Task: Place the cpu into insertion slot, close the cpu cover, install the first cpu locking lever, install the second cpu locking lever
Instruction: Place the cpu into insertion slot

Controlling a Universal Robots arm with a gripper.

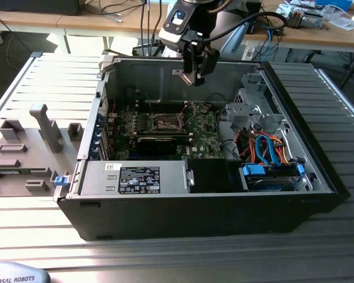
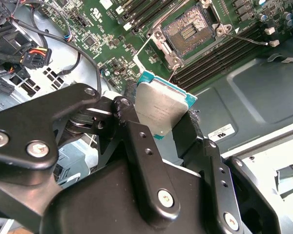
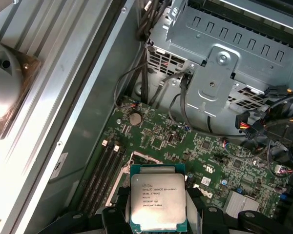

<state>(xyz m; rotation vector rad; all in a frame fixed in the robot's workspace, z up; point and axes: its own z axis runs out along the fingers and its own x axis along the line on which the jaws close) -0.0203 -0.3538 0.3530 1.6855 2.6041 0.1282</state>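
**Exterior view.** Locate the black two-finger gripper (image 1: 194,76) high above the open black metal computer case (image 1: 318,177), close to its far wall. Note the small flat square cpu (image 1: 182,73) with dull silver-grey metal top, pinched at the fingertips and clear of every part of the board. Find the square metal-framed insertion slot (image 1: 167,122) on the green motherboard (image 1: 209,138). Judge it to lie well below the gripper, offset toward the exterior view's left and toward the near side.

**Second wrist view.** Confirm the gripper (image 2: 161,116) closed on the cpu (image 2: 163,108), one finger against each of two opposite edges and the metal top facing the camera. Read the chip as near-square, with no marked long axis. Observe the insertion slot (image 2: 190,30) lying open beyond the chip, contact field exposed, nothing seated in it. Treat the chip outline as turned relative to the slot frame. Treat the position of the cover plate as open here.

**First wrist view.** Check the cpu (image 3: 157,200) gripped on both sides, with the motherboard (image 3: 205,151) well beneath it. Note the slot frame largely hidden behind the chip, beside the black memory slots (image 3: 105,165).
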